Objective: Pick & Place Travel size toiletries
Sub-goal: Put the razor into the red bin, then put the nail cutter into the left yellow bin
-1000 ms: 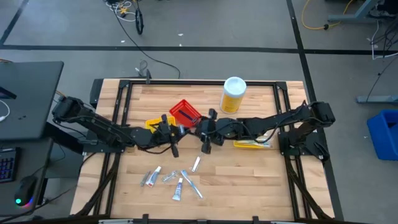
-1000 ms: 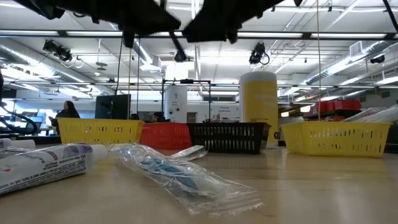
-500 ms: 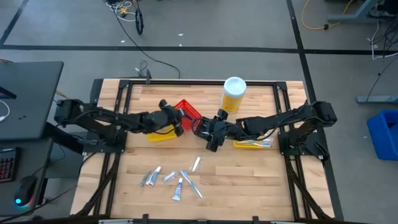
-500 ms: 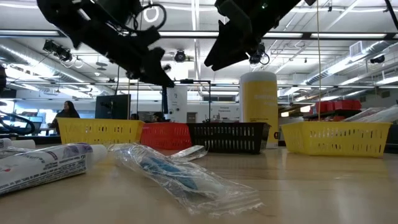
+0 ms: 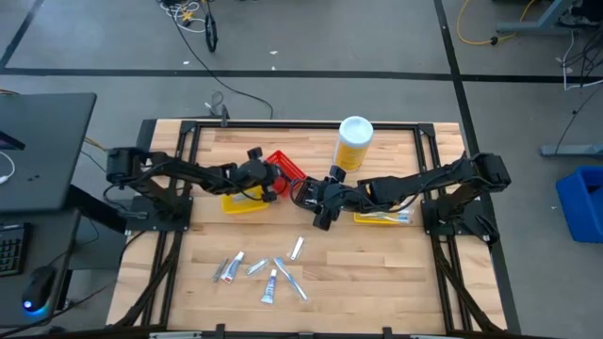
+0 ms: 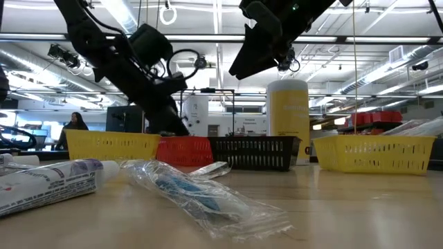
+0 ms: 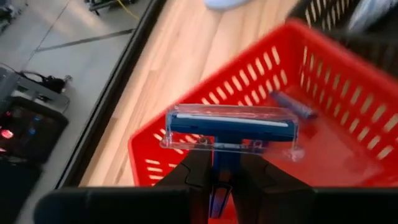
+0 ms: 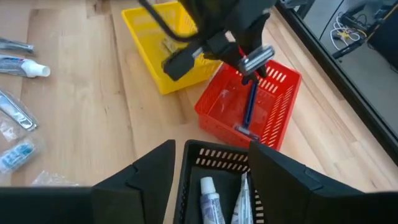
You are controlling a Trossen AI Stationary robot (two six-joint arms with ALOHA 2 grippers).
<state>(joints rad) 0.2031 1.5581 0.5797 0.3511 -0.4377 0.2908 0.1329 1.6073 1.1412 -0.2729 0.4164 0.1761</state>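
My left gripper [image 5: 271, 181] reaches into the red bin [image 5: 283, 167] and is shut on a blue razor [image 7: 231, 127] with a clear cap over its head. Another blue razor [image 8: 250, 106] lies in the red bin [image 8: 217, 118]. My right gripper [image 5: 319, 213] hovers open over the black bin [image 5: 303, 191], which holds white tubes [image 8: 209, 198]. Several travel size toiletries [image 5: 262, 268], tubes and wrapped brushes, lie loose on the table near its front edge. My left gripper pinches the razor's blue handle [image 7: 219, 182] between its two fingers. The handle runs along the fingers, and the capped head [image 7: 231, 127] sticks out past the fingertips, crosswise. The fingers slant down from the table's left side. The razor is down at or just above the red bin's floor.
A yellow bin [image 5: 243, 201] stands left of the red one, and a second yellow bin [image 5: 382, 217] lies under the right arm. A tall yellow bottle with a white lid [image 5: 354, 141] stands at the far edge. Bare wood lies around the loose items.
My left gripper has carried the razor from the table's middle toward the far edge, into the red bin, sinking and rolling its wrist on the way. My right gripper has tipped a little and stayed over the black bin.
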